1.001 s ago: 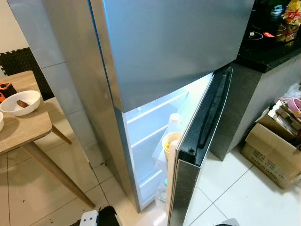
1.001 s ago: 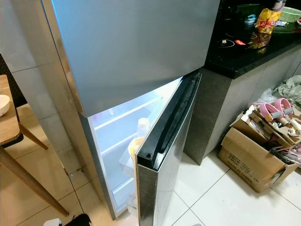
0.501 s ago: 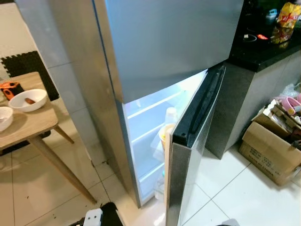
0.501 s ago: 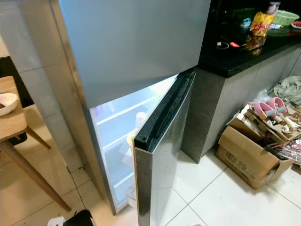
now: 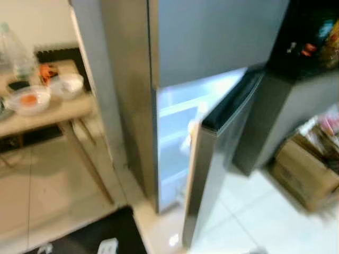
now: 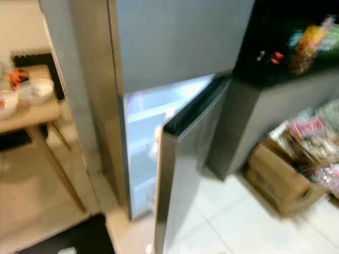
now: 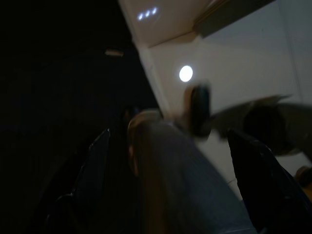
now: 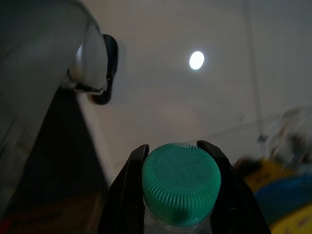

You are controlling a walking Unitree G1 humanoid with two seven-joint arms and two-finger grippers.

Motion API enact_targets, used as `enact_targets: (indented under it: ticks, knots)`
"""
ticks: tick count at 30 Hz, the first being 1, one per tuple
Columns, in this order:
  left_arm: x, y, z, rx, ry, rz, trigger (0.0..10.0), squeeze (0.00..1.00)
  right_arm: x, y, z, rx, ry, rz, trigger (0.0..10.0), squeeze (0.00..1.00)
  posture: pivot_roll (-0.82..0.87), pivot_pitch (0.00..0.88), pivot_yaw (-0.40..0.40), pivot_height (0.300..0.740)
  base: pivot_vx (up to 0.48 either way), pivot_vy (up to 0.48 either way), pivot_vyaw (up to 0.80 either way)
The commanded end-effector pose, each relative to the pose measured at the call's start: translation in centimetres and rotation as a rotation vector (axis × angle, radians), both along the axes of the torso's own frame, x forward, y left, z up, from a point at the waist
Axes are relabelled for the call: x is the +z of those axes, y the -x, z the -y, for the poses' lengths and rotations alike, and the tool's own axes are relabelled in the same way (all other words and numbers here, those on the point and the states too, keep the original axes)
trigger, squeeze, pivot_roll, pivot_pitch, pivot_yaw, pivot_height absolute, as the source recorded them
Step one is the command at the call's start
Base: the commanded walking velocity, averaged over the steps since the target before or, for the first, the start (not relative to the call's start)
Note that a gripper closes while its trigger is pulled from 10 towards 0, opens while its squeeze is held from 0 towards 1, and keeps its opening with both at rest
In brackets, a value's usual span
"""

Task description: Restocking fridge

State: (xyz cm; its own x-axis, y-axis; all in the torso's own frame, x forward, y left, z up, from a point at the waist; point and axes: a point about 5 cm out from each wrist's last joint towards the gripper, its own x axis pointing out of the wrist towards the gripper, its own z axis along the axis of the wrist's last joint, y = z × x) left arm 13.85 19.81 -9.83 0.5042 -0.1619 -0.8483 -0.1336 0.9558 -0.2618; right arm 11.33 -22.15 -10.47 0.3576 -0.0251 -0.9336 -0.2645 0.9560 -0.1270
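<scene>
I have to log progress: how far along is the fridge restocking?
Done: the lower fridge door stands open, shelves lit. In hand: the right gripper is shut on a green-capped bottle. Left: carrying that bottle onto a shelf. The left gripper looks open and empty.

Pale floor tiles (image 5: 254, 211) run between a wooden table (image 5: 47, 108), a dark counter (image 6: 286, 74) and a cardboard box (image 6: 278, 180).

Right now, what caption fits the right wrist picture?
Right gripper clamps a green-capped bottle above the white tiled floor.
</scene>
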Motion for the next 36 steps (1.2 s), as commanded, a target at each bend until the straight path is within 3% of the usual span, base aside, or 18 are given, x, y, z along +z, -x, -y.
enact_targets:
  ticks: [1, 7, 14, 19, 24, 31, 36]
  knots:
    - [-0.1, 0.3, -0.2, 0.012, -0.002, -0.005, 10.0, 0.00, 0.4, -1.4, 0.0, 0.015, 0.003, 0.042, 10.0, 0.00, -0.06, 0.000, -0.015, 0.740, 0.000, 0.000, 0.00]
    - [0.1, -0.1, -0.3, 0.003, 0.029, 0.016, 10.0, 0.00, 0.5, -1.5, -0.1, 0.015, 0.000, 0.044, 10.0, 0.00, -0.06, 0.000, -0.017, 0.740, 0.000, -0.159, 0.00]
    - [0.1, -0.1, -0.5, 0.004, 0.000, 0.013, 10.0, 0.00, 0.5, -1.6, -0.1, 0.014, 0.000, 0.044, 10.0, 0.00, -0.06, 0.000, -0.016, 0.740, 0.000, -0.410, 0.00]
    - [0.3, -0.4, -0.6, 0.036, 0.000, 0.030, 10.0, 0.00, 0.5, -1.6, -0.1, 0.012, -0.001, 0.046, 10.0, 0.00, -0.06, 0.000, -0.017, 0.740, 0.000, 0.000, 0.00]
    - [0.5, -1.0, -0.5, 0.062, 0.011, 0.059, 10.0, 0.00, 0.5, -1.6, -0.1, 0.012, -0.003, 0.047, 10.0, 0.00, -0.06, 0.000, -0.016, 0.740, 0.000, 0.000, 0.00]
    - [1.8, -3.8, -0.4, 0.108, 0.083, 0.176, 10.0, 0.00, 0.5, -1.7, -0.3, 0.015, -0.010, 0.048, 10.0, 0.00, -0.06, 0.000, -0.019, 0.740, 0.000, 0.000, 0.00]
    - [1.9, -3.9, -0.2, 0.094, 0.113, 0.187, 10.0, 0.00, 0.5, -1.7, -0.3, 0.014, -0.011, 0.050, 10.0, 0.00, -0.06, 0.000, -0.017, 0.740, 0.000, -0.180, 0.00]
